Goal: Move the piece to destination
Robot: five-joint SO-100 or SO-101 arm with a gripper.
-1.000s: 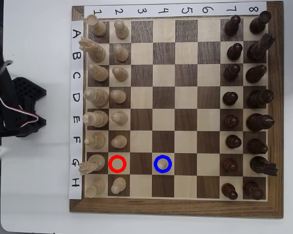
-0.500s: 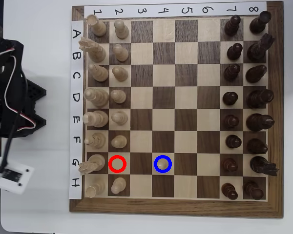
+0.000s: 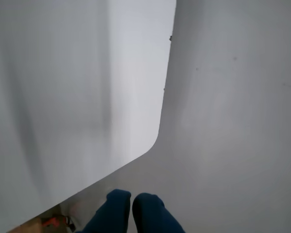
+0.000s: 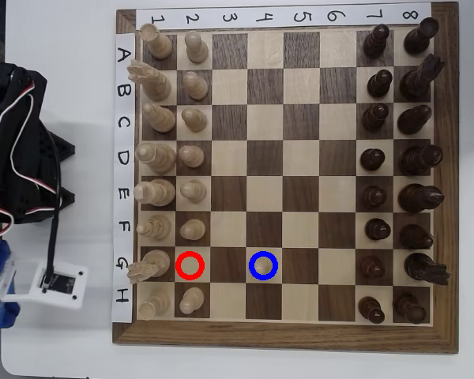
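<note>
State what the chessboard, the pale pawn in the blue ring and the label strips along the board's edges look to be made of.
Chessboard: wood, seemingly satin finished; grain shows on the dark frame. Pale pawn: probably light, unstained turned wood, matching the other cream pieces. Label strips: white paper, matte, with handwritten black characters.

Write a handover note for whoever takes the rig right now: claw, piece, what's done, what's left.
Claw: shut, empty, off the board, beyond its left edge in the overhead view, near the table corner.
Pale pawn: stands inside the blue ring, row G, column 4.
Red-ringed square: empty.
Done: the move looks complete.
Left: probably only parking the arm.
</note>
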